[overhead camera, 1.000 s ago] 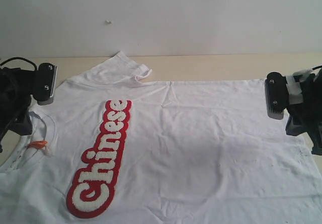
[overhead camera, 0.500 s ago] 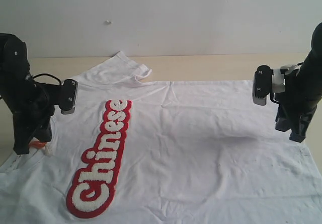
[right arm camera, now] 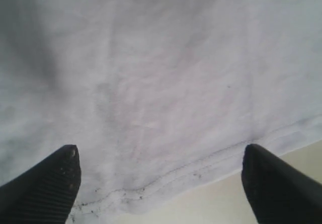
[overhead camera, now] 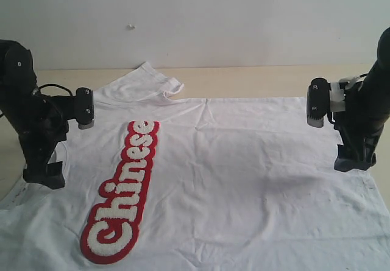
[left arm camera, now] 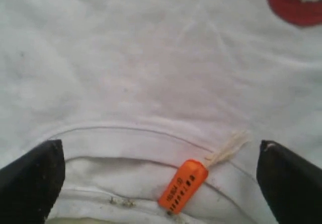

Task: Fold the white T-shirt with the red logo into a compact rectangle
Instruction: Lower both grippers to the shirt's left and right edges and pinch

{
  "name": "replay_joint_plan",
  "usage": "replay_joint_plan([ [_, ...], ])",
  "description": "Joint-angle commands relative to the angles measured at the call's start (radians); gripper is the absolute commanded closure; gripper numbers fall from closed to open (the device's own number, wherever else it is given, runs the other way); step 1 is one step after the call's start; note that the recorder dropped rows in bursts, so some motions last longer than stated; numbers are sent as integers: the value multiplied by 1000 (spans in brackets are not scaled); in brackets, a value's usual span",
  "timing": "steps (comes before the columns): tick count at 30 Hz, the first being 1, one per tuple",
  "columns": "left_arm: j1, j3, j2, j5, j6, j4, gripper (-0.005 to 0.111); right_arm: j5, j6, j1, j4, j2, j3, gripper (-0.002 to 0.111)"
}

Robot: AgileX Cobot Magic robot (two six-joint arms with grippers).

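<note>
Pale wooden surface [overhead camera: 256,79] runs under a blank white wall [overhead camera: 213,21], and across it the white T-shirt [overhead camera: 244,161] lies spread flat and sideways: neck to the left, bottom edge to the right, and the red logo [overhead camera: 125,192] face up on its left half. We judge the step in hand to be taking hold of both ends for a first fold. At the left, we would bring the left tool [left arm camera: 158,151] down onto the ribbed collar [left arm camera: 126,138] just beside the orange tag [left arm camera: 183,186], pinching both layers, not the rib alone. The bunched far sleeve [overhead camera: 143,82] may need tucking in so the edge comes out straight. At the right, we would close the right tool [right arm camera: 160,151] over the stitched hem [right arm camera: 201,168], well in from the bare wood so the cloth does not slip out. Both ends should lift level, or the wrinkled middle will drag. As for pose, the left arm stands bent over the collar, its tool pointing down with jaws spread wide and holding nothing. The right arm mirrors it above the hem, its tool likewise released, with only cloth and a strip of wood between the tips.
</note>
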Motion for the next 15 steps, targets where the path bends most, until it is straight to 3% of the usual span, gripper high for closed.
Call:
replay_joint_plan([
  [1,2,-9,-3,26,-5,26,2,18,-59,-5,-26,-3,-6,29],
  [5,2,-9,-3,104,117,33,2,62,-168,-5,-27,-3,-6,33],
  [15,2,-9,-3,111,142,26,2,114,-179,-5,-27,57,-6,36],
])
